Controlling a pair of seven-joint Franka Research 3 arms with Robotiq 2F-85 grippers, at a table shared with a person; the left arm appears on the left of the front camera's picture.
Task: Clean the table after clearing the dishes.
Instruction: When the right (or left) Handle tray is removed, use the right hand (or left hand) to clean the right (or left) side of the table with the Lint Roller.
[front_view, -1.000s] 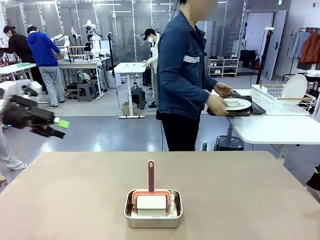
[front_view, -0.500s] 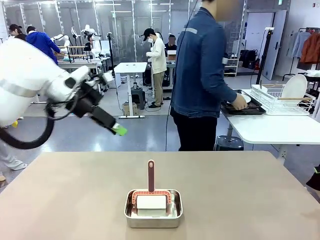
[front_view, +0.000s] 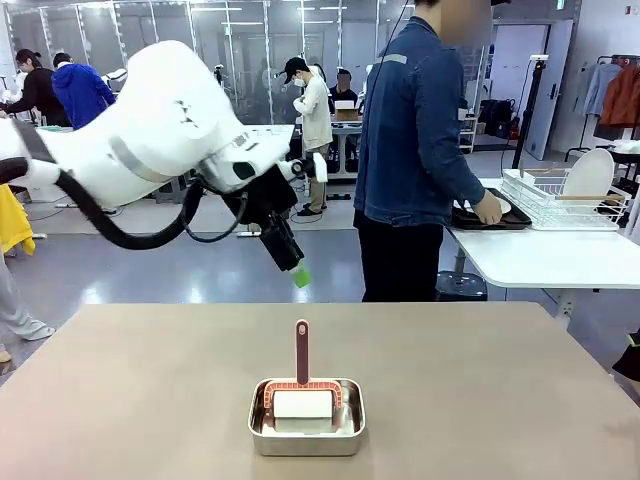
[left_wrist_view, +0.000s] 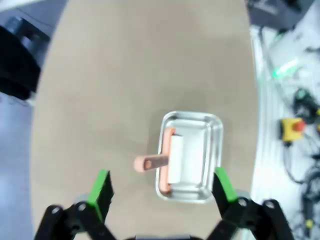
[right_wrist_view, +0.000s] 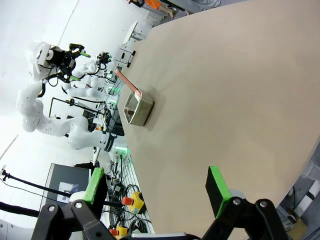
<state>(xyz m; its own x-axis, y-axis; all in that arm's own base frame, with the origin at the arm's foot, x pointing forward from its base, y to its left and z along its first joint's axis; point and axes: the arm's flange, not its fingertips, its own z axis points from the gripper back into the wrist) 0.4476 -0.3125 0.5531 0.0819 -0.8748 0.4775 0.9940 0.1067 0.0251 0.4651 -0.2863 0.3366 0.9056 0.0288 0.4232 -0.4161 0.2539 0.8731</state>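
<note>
The steel pan (front_view: 306, 425) is taken as the marker here. It is set on the table (front_view: 480, 380) close to the robot's edge, about midway across. Inside the pan a white block (front_view: 303, 404) is cradled in a reddish-pink brush head, and the brush handle (front_view: 301, 350) is seen sticking out past the pan's far rim. Up above the pan's far side, well clear of it, the left gripper (front_view: 296, 268) is held in the air with its fingers angled down. From its own wrist camera the jaws are shown spread wide with nothing between them, and the pan is framed far below between the two green pads (left_wrist_view: 102, 187). The right gripper (right_wrist_view: 155, 185) is opened wide too and holds nothing. From there the pan is seen well off across a bare stretch of tabletop (the handle tilting up out of it). Far beyond the pan and off to its right, the dishes are found on a white side table (front_view: 550, 255). A dark tray (front_view: 515, 221) with a white plate (front_view: 497, 205) on it is being touched by the hand (front_view: 489, 208) of a person (front_view: 415, 150) in a denim jacket. Just beside that tray, farther right from the pan, a dish rack (front_view: 545, 200) is stood, with a round white plate (front_view: 588, 175) set on edge in it.
</note>
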